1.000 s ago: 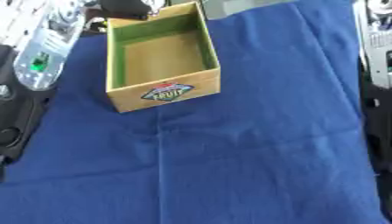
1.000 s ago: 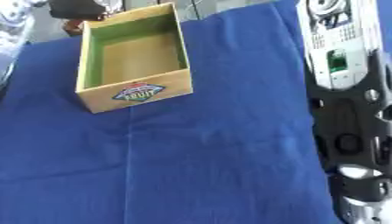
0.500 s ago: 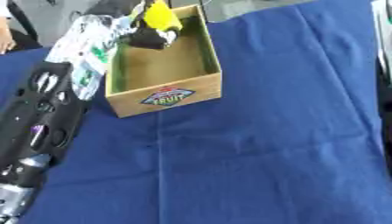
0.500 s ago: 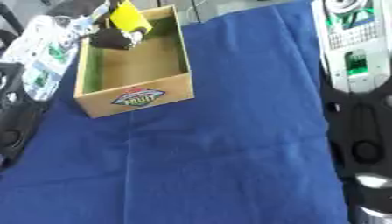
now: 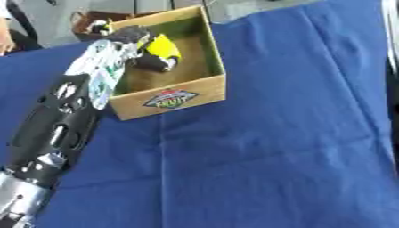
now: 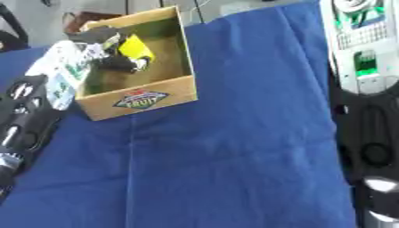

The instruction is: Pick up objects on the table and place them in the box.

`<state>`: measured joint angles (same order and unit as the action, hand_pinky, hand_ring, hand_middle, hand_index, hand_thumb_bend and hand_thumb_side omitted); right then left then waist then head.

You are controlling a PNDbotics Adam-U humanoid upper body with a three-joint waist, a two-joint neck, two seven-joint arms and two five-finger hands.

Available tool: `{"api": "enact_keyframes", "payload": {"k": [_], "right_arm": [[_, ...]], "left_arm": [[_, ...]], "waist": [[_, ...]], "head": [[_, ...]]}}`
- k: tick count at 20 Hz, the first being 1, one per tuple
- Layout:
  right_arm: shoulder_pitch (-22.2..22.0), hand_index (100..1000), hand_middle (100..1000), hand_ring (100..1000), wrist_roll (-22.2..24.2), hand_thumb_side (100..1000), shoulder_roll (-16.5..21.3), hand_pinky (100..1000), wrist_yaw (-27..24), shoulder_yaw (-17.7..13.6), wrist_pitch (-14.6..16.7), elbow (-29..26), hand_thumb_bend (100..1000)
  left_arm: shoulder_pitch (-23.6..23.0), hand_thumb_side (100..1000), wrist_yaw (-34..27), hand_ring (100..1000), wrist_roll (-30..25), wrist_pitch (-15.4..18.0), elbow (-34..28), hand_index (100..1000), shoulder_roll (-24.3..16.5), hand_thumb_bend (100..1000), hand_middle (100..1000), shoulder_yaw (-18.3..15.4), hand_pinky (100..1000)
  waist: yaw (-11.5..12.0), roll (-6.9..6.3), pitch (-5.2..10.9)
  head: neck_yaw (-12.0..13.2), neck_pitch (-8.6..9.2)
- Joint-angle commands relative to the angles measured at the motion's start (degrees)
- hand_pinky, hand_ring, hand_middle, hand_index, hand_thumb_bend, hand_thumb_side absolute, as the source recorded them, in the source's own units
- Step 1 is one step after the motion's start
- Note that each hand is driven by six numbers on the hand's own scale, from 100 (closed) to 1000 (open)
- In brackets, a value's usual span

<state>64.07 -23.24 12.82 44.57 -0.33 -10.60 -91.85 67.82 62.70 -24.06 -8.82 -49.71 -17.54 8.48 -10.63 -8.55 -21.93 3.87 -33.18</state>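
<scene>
Left arm [image 5: 50,129]: black perforated shell, silver wrist section with green markings, dark left hand [image 5: 128,36]; right arm [image 6: 366,89] similar.

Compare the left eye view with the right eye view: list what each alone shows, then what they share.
Left eye only: a person's sleeve at the upper left edge. Right eye only: more than a sliver of the right arm down the right edge; its hand is out of view. Both: the left hand over the box, fingers curled round a yellow object, on the blue cloth.

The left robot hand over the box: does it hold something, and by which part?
The left robot hand holds a yellow object inside the box, its dark fingers wrapped around the object's lower end. Which part exactly is pinched cannot be told.
</scene>
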Motion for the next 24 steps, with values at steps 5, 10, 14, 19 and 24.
{"api": "enact_keyframes", "payload": {"k": [5, 10, 14, 19, 24], "right_arm": [[0.9, 743, 658, 821, -0.2, 677, 0.3, 779, 0.3, -0.4, -0.1, -0.7, 275], [0.8, 744, 659, 821, -0.2, 675, 0.3, 779, 0.3, -0.4, -0.2, -0.7, 270], [0.8, 744, 660, 821, -0.4, 675, -0.2, 780, 0.7, -0.5, -0.2, -0.7, 266], [0.5, 745, 661, 821, -0.6, 674, -0.6, 779, 1.1, -0.7, -0.3, -0.4, 262], [0.5, 746, 662, 822, -1.1, 670, -1.8, 779, 2.0, -1.5, -1.0, 0.6, 256]], "left_arm": [[2.6, 999, 4.3, 819, -1.8, 2.4, 0.9, 1000, -0.6, 411, 817, -1.2, 582], [2.6, 1000, 7.1, 866, -1.3, 1.3, -0.2, 1000, -0.7, 613, 871, -1.6, 610], [2.6, 1000, 7.9, 845, 1.9, -0.3, -2.4, 1000, -0.7, 650, 849, -2.0, 565], [2.1, 1000, 5.7, 830, 6.4, -1.4, -7.0, 1000, -1.2, 570, 832, -1.9, 537], [0.9, 1000, 1.2, 778, 10.7, -0.4, -13.9, 992, -2.4, 327, 779, -2.6, 463]], "waist": [[0.0, 0.19, 1.58], [0.1, 0.28, 1.77], [0.3, 0.68, 2.25], [1.0, 1.34, 3.11], [2.3, 2.36, 4.53]], "head": [[0.2, -0.12], [0.0, -0.53], [0.0, -0.73], [-0.8, -1.5], [-2.6, -3.25]]}}
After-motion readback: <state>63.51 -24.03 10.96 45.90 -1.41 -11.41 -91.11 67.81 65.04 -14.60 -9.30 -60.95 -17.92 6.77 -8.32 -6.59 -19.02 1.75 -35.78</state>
